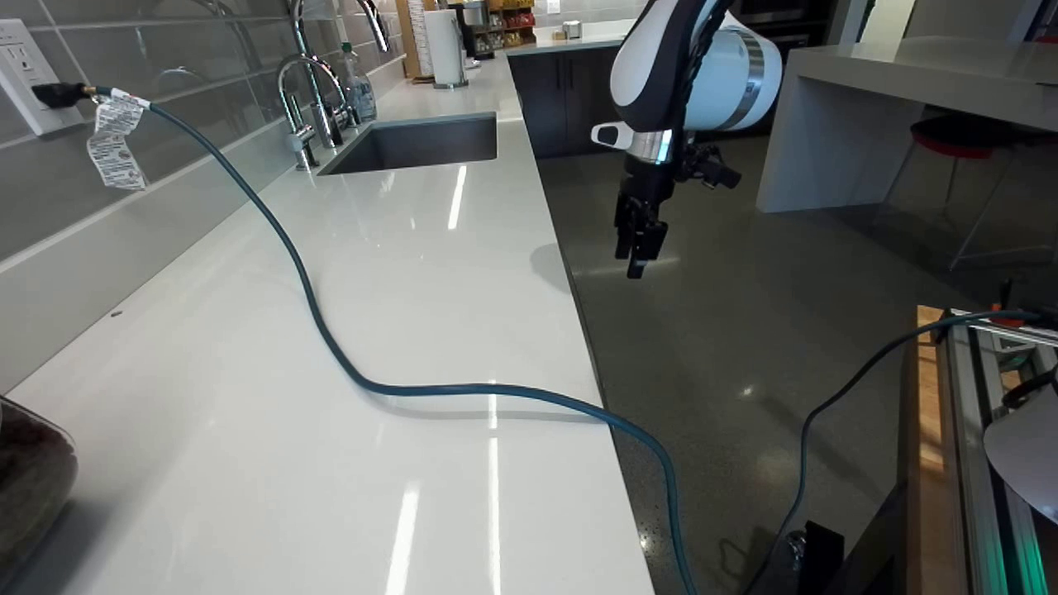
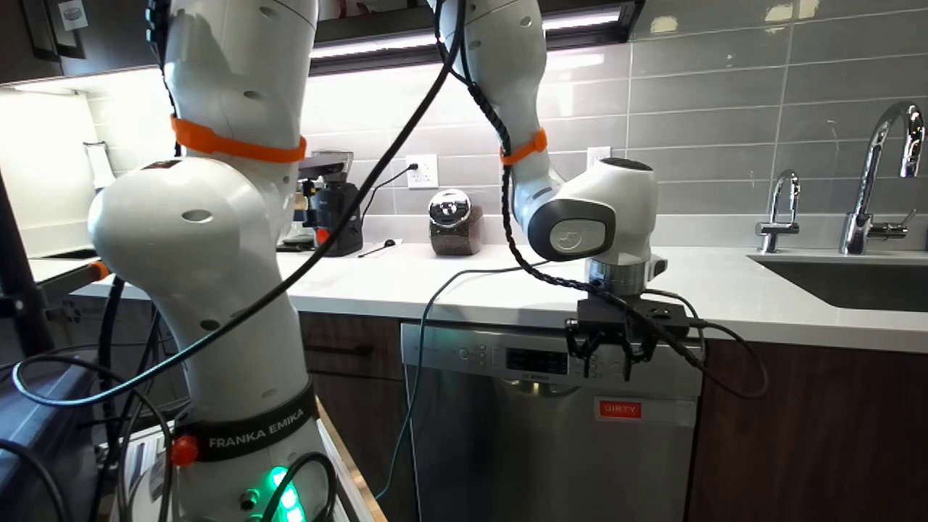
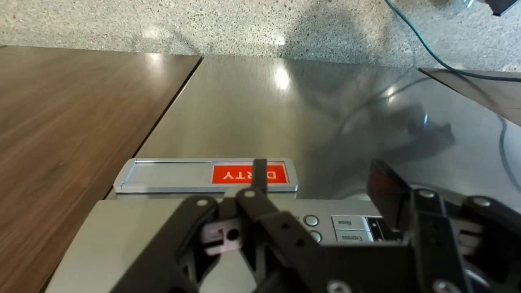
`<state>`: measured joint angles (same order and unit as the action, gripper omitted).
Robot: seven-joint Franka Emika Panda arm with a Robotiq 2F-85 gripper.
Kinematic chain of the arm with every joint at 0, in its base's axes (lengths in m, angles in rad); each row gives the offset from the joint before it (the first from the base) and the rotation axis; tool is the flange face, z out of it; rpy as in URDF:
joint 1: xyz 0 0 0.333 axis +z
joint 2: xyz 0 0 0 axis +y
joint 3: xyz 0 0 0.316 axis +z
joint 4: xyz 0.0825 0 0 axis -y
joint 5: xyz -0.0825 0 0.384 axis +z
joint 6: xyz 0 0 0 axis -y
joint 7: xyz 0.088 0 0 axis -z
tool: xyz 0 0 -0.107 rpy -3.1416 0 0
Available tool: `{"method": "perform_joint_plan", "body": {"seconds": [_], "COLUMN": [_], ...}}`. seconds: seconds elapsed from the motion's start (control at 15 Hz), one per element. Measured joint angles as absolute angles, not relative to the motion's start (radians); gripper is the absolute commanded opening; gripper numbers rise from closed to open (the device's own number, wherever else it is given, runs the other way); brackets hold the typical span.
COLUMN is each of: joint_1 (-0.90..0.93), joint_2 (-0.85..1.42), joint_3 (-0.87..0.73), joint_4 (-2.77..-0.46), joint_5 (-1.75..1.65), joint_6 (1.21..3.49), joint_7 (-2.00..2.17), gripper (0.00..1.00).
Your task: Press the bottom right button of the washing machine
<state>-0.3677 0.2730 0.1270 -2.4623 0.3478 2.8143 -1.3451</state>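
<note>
On counter (image 2: 348, 279), dark-filled jar (image 2: 454, 230), dishwasher (image 2: 544, 442) below

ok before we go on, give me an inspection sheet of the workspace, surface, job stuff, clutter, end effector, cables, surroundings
Surface: counter white and glossy; one dark spot on it.
Job's things: machine shut, sign on it reads DIRTY; buttons partly hidden.
Clutter: jar and black appliance on the counter.
End effector: open, holding nothing, apart from the counter.
Cables: teal cable runs from outlet across the counter and over its edge; black cable loops beside the end effector.
Surroundings: sink, taps, stool.
</note>
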Motion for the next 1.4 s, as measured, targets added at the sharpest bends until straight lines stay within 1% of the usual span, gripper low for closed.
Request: {"method": "perform_joint_plan", "body": {"seconds": [0.2, 0.27, 0.33, 1.4], "joint_1": [-0.400, -0.415, -0.429, -0.605], "joint_2": [0.283, 0.286, 0.290, 0.384], "joint_3": [0.155, 0.170, 0.184, 0.344], "joint_4": [-2.451, -2.446, -2.441, -2.367], "joint_5": [0.431, 0.459, 0.486, 0.781], "joint_6": [2.814, 2.814, 2.814, 2.827], "joint_7": [-1.425, -1.452, -1.481, -1.833], "gripper": [0.11, 0.05, 0.00, 0.00]}}
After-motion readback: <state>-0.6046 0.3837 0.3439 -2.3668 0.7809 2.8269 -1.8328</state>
